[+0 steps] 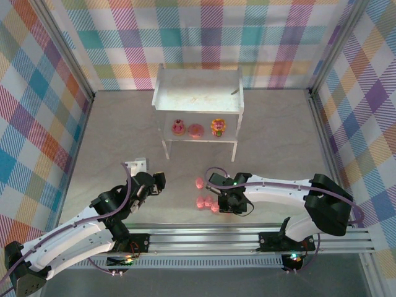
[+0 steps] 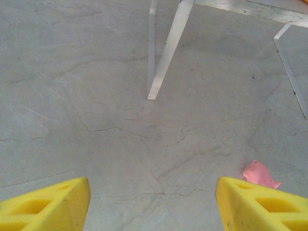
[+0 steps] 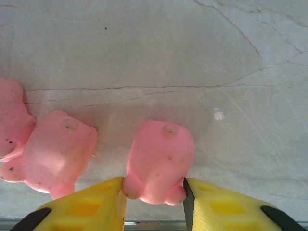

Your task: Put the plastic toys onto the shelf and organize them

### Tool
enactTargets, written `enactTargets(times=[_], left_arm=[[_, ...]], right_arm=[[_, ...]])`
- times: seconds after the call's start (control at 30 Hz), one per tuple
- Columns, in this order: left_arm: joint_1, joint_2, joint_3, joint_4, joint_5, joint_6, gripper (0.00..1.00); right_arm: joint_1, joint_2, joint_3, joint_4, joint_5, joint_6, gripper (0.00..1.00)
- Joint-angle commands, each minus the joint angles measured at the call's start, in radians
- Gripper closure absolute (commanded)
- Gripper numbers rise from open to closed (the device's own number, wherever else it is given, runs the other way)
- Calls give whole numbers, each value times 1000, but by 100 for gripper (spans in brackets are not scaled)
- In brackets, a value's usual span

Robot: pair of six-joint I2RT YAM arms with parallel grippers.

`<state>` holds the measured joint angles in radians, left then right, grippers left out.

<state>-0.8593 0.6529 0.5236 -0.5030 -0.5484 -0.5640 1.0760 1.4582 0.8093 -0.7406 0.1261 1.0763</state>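
Note:
In the right wrist view my right gripper (image 3: 154, 195) is shut on a pink pig (image 3: 161, 159), with a yellow finger pressed against each side of it. It lies on the table. Two more pink pigs (image 3: 57, 156) lie close to its left. From above, the right gripper (image 1: 224, 204) sits at this cluster of pigs (image 1: 202, 202), and one pig (image 1: 199, 183) lies apart, nearer the shelf (image 1: 198, 93). The shelf's lower tier holds a pink-red figure (image 1: 179, 127), a pink donut (image 1: 196, 130) and a yellow-orange-red figure (image 1: 218, 127). My left gripper (image 2: 151, 204) is open over bare table, a pig (image 2: 260, 174) by its right finger.
The shelf's thin white legs (image 2: 168, 48) stand ahead of the left gripper. A small white mount sits on the left arm's wrist. Checked walls close in the table on three sides. A metal rail (image 1: 247, 238) runs along the near edge.

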Motion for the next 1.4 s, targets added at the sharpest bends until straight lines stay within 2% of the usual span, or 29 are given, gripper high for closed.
enactTargets(times=[0.0,0.17,0.43,0.53,0.73,1.03,1.2,1.37], left_arm=[[15,-16,-17,-20,2,17,31],[21,-18,-16,-25,6,21,31],[29,-9,1,-26,10,38,31],[30,5,24,-29,11,52,31],[33,53,132,-63,24,105,31],[63,109,324,-109,28,218,28],[119,126,386,-112,68,254,28],[153,132,404,-105,85,263,28]], right_arm=[[-10,25,-23,11,-16,-17,68],[-10,18,-19,12,-11,-30,86],[-9,-57,81,-125,55,-95,88],[-10,-95,215,-243,116,-166,88],[-45,-106,607,-441,191,-384,87],[-170,31,1205,-572,263,-724,86],[-306,139,1436,-584,202,-844,85],[-418,221,1554,-603,138,-895,85]])
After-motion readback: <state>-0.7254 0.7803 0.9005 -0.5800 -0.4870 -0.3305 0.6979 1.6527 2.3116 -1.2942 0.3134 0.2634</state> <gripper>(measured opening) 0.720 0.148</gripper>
